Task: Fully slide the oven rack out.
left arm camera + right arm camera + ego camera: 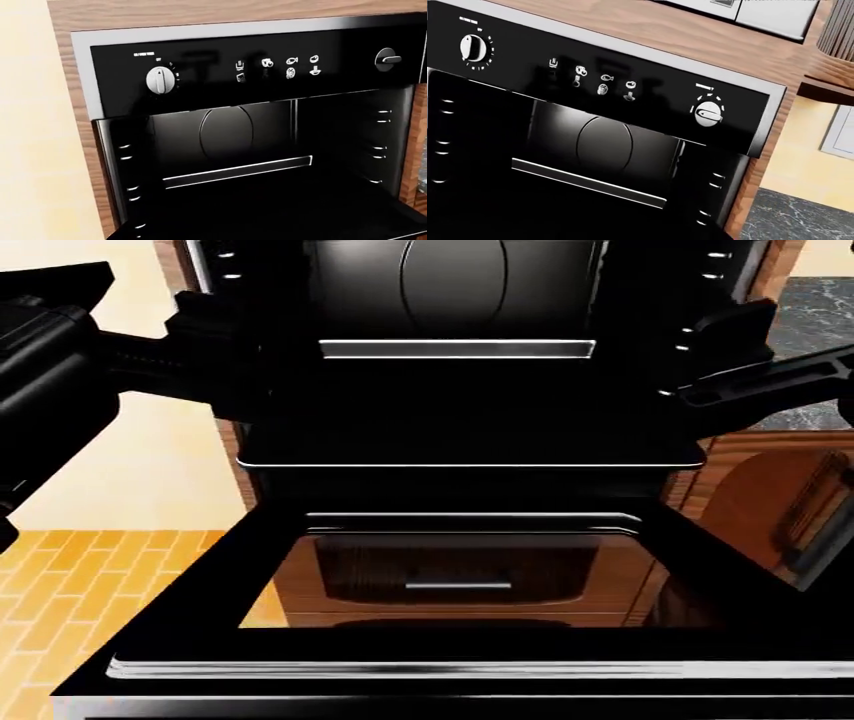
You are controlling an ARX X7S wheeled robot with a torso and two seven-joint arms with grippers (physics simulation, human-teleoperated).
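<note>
Oven rack (470,445) beyond open door (454,655)

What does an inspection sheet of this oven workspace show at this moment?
Surface: oven door lies open and flat, its glass pane showing the wooden cabinet below.
Job's things: oven rack sits in the open oven, its silvery front edge near the oven mouth; how far it is out cannot be told.
Clutter: nothing seen.
Grippers: left arm and right arm reach toward the oven sides; the gripper tips are too dark to judge.
Cables: nothing seen.
Surroundings: control panel with two knobs, wood cabinet, dark stone counter, tiled floor.
</note>
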